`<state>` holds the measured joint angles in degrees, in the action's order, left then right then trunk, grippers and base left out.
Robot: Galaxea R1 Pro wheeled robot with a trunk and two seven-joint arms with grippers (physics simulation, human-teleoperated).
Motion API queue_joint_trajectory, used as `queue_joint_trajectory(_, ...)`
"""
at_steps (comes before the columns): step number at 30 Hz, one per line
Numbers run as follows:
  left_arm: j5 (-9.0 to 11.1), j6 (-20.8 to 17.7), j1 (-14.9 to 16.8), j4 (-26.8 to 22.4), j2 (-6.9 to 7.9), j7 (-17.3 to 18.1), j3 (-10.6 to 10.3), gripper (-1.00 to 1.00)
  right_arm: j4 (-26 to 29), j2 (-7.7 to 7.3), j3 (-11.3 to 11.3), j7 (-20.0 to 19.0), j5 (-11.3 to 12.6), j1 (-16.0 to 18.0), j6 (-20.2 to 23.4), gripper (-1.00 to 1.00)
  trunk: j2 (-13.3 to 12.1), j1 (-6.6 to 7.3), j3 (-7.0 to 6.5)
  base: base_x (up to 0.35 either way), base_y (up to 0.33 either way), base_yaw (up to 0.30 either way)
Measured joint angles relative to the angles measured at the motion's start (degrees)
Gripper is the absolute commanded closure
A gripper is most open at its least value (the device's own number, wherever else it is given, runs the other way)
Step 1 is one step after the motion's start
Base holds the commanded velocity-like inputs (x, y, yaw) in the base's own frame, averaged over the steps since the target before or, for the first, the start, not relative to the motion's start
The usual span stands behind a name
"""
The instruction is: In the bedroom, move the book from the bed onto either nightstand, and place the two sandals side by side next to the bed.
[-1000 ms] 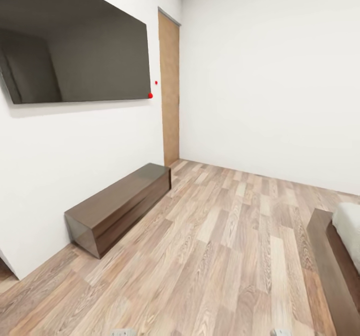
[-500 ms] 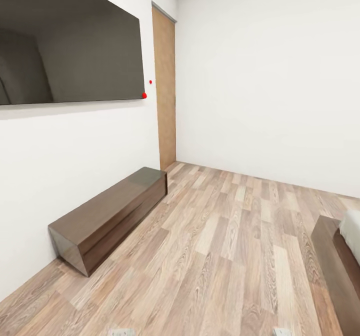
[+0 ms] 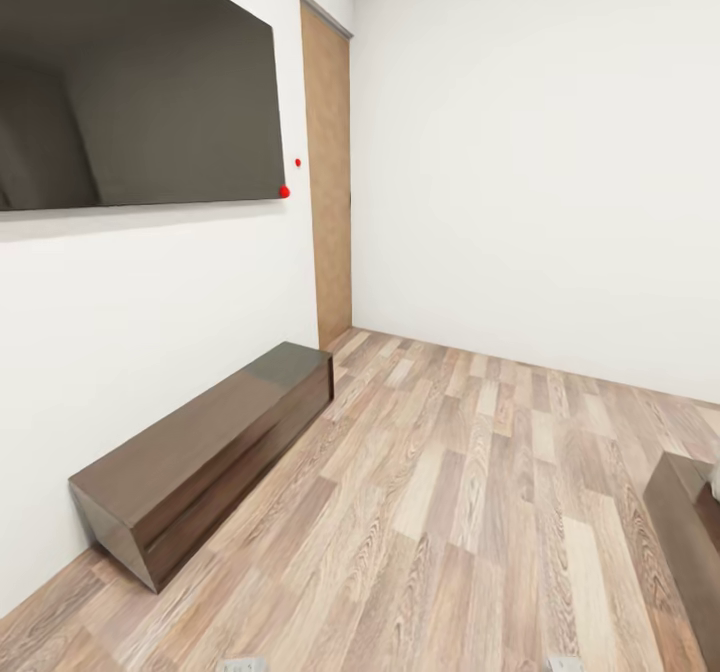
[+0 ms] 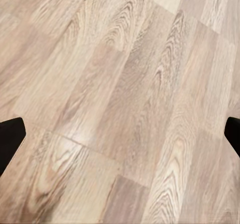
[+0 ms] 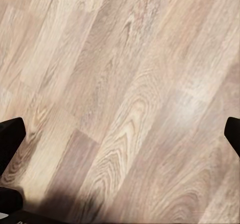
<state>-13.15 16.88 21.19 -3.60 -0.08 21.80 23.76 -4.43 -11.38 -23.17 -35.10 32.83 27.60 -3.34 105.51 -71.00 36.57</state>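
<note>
Only the bed's (image 3: pixel 690 512) dark frame corner shows, at four o'clock. Both grippers (image 4: pixel 120 134) (image 5: pixel 120 134) hang wide, empty, over floor planks (image 3: pixel 450 512). Thin sandals should bend; pinch an edge.

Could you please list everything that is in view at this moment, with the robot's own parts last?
Wall screen: one, dark grey-black, on the white wall at the left of the head view.
Red dots: two, red, by the screen's lower right corner.
Door: one, light brown wood, in the far corner beside the screen wall.
Low cabinet: one, dark brown, on the floor against the wall below the screen.
Floor: wood planks, brown-beige, across the room.
Bed: one, dark brown frame corner, at the head view's right edge.
Left gripper: one, black fingers wide apart, over bare floor.
Right gripper: one, black fingers wide apart, over bare floor.
</note>
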Motion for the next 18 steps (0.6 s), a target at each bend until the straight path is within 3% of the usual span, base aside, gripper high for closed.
queue_joint_trajectory(18, 0.0, 0.0, 0.0, 0.0, 0.0, 0.0, 0.0, -1.0, 0.0, 0.01, 0.0, 0.0, 0.0, 0.0, 0.0, -1.0, 0.0, 0.0, 0.0, 0.331, 0.0, 0.0)
